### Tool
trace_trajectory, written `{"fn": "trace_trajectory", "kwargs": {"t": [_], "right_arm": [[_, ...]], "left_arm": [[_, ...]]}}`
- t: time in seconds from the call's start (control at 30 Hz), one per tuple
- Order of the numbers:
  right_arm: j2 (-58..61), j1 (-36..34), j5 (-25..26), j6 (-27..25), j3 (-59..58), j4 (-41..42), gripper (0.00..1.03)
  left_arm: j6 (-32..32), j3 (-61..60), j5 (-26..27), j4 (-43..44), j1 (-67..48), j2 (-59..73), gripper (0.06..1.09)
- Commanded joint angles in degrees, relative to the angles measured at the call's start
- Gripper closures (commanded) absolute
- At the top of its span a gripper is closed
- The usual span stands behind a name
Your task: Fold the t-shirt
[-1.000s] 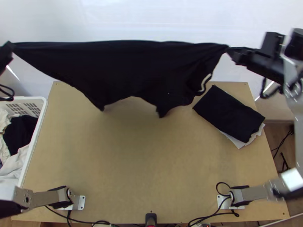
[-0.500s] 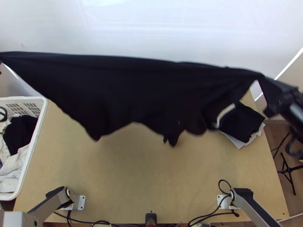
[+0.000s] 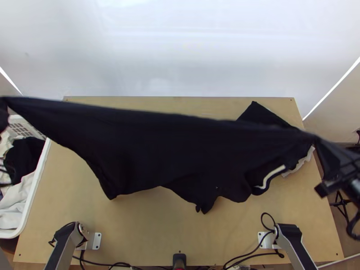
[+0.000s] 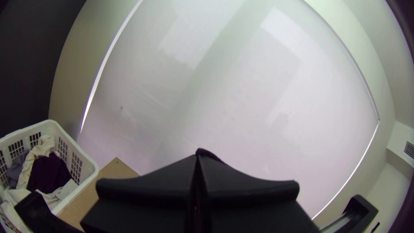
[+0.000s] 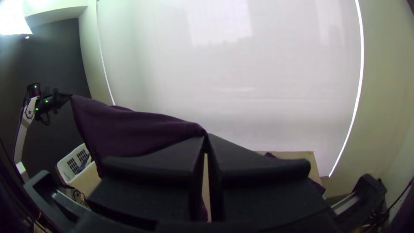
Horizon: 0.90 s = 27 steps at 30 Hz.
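Observation:
The black t-shirt (image 3: 171, 148) is stretched between both grippers above the table, its lower part hanging unevenly with a white strip near its right side. At the top view's left edge, my left gripper (image 3: 3, 112) holds one end. My right gripper (image 3: 335, 164) has the other end at the right. In the left wrist view, my left gripper (image 4: 197, 162) is closed on a bit of cloth. The right wrist view has my right gripper (image 5: 207, 140) pinching the t-shirt (image 5: 129, 129), which spans across to the left arm.
A white laundry basket (image 3: 38, 180) with clothes stands at the table's left. Dark folded cloth (image 3: 265, 114) over a white piece lies at the right of the table (image 3: 157, 234), partly behind the raised t-shirt. A black stand is on the floor at the right.
Both grippers and the stretched t-shirt have come down the picture, toward the arms' bases. Compared with a second ago, the right gripper is farther right, and both grippers kept their hold.

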Motion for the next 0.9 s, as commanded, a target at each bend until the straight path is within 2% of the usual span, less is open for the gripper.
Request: {"fn": "trace_trajectory", "kwargs": {"t": [0.0, 0.17, 0.27, 0.43, 0.53, 0.73, 0.87], "right_arm": [[-3.3, 0.5, -0.1, -2.5, -0.6, -6.4, 1.0], [-0.8, 0.4, -0.2, -1.5, 0.9, -1.6, 1.0], [1.8, 0.4, -0.2, 1.6, 5.8, 0.6, 1.0], [5.7, 0.4, 0.3, 3.5, 17.5, 0.4, 1.0], [7.0, 0.4, 1.5, 3.6, 24.4, -1.9, 1.0], [5.5, 1.4, 2.4, 3.6, 32.8, -12.0, 1.0], [5.4, 6.9, 8.1, 3.6, 38.4, -17.3, 1.0]], "left_arm": [[0.4, -6.0, 1.0, -1.8, 0.1, -5.9, 1.05], [-1.2, -2.9, 1.0, 0.4, 0.2, -4.1, 1.05], [-2.1, 2.7, 1.0, 0.4, 0.2, -2.7, 1.05], [-3.5, 15.4, 1.1, -2.6, -0.1, -0.2, 1.05], [-4.5, 22.6, 1.2, -5.4, -1.1, 0.0, 1.05], [-4.9, 36.2, 1.1, -14.4, -7.2, -1.4, 1.05], [-4.8, 40.5, 1.1, -18.1, -8.8, -2.3, 1.05]]}}
